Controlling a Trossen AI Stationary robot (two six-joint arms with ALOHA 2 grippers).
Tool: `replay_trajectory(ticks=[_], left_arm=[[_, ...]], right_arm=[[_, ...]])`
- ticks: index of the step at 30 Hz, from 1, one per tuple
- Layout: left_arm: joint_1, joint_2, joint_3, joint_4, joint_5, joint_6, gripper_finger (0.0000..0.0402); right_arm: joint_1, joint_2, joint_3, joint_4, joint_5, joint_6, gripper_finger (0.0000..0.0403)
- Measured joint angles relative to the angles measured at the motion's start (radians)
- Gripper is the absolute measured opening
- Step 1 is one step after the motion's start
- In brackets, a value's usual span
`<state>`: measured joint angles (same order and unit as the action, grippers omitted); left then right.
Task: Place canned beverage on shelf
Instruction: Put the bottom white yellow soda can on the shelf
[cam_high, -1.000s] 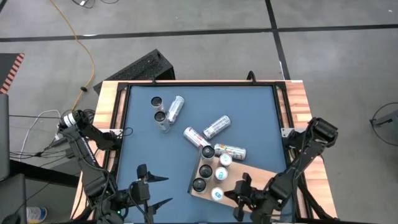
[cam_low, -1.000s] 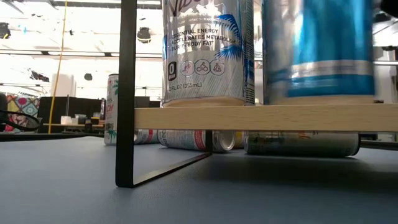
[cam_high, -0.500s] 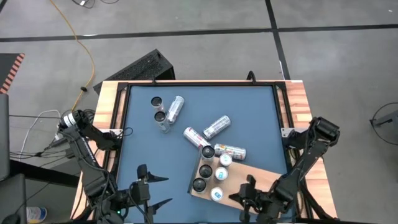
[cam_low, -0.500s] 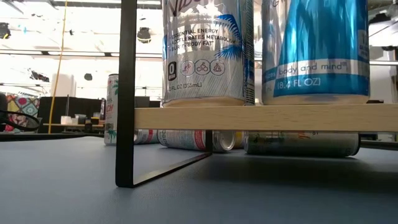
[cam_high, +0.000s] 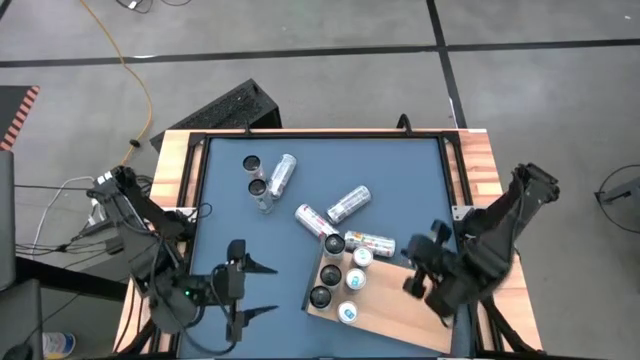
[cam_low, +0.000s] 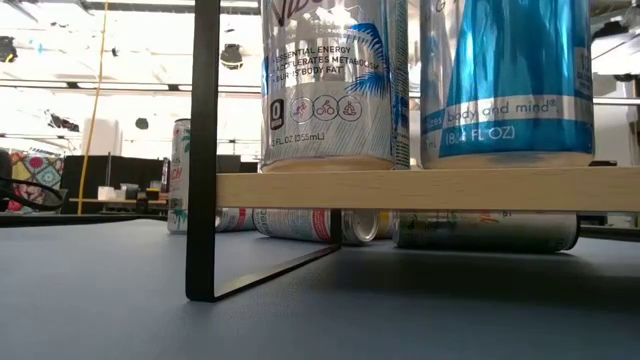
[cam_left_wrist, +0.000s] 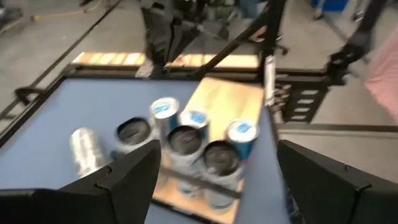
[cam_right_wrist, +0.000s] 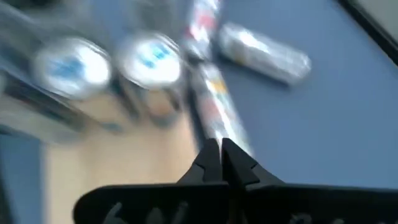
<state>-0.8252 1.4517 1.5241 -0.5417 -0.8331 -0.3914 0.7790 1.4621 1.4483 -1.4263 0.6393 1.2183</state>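
Wooden shelf (cam_high: 392, 309) holds six cans (cam_high: 341, 278) at its left end; left gripper (cam_high: 250, 290) open, right gripper (cam_high: 425, 262) closed.

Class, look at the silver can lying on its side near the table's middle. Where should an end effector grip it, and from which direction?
Grip the silver can at mid-body, coming straight down from above, fingers across its long axis. It lies flat and diagonal with its round sides clear; another lying can crowds one end. The right end effector, by the shelf, looks nearest.
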Motion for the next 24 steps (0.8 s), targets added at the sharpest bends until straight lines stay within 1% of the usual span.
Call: replay_trajectory(ticks=[1,3,5,8,10,12,14,16,19,24], left_arm=[[0.012,-0.002,0.000,-0.028,0.009,-0.013,0.0309],[0.045,-0.005,0.000,-0.094,0.074,-0.047,0.0309],[0.088,-0.012,0.000,-0.137,0.163,-0.074,0.0309],[0.151,-0.032,0.000,-0.182,0.290,-0.062,0.0309],[0.190,-0.045,0.000,-0.196,0.341,-0.041,0.0309],[0.224,-0.062,0.000,-0.215,0.365,-0.007,0.0309],[0.251,-0.082,0.000,-0.221,0.366,0.024,0.0309],[0.271,-0.100,0.000,-0.230,0.363,0.049,0.0309],[0.287,-0.118,0.000,-0.230,0.359,0.058,0.0309],[0.288,-0.133,0.000,-0.228,0.336,0.074,0.0309]], right_arm=[[-0.033,-0.009,0.000,-0.022,-0.062,-0.046,0.0019],[-0.093,-0.017,0.000,-0.044,-0.163,-0.144,0.0044],[-0.144,-0.026,-0.012,-0.025,-0.218,-0.259,0.0079],[-0.219,-0.028,-0.047,-0.023,-0.246,-0.385,0.0140],[-0.271,-0.036,-0.097,-0.009,-0.251,-0.433,0.0183],[-0.322,-0.049,-0.166,0.048,-0.253,-0.493,0.0221],[-0.366,-0.072,-0.248,0.154,-0.270,-0.554,0.0249],[-0.414,-0.107,-0.330,0.279,-0.322,-0.616,0.0264],[-0.479,-0.164,-0.445,0.427,-0.391,-0.667,0.0269],[-0.562,-0.219,-0.589,0.561,-0.403,-0.705,0.0270]])
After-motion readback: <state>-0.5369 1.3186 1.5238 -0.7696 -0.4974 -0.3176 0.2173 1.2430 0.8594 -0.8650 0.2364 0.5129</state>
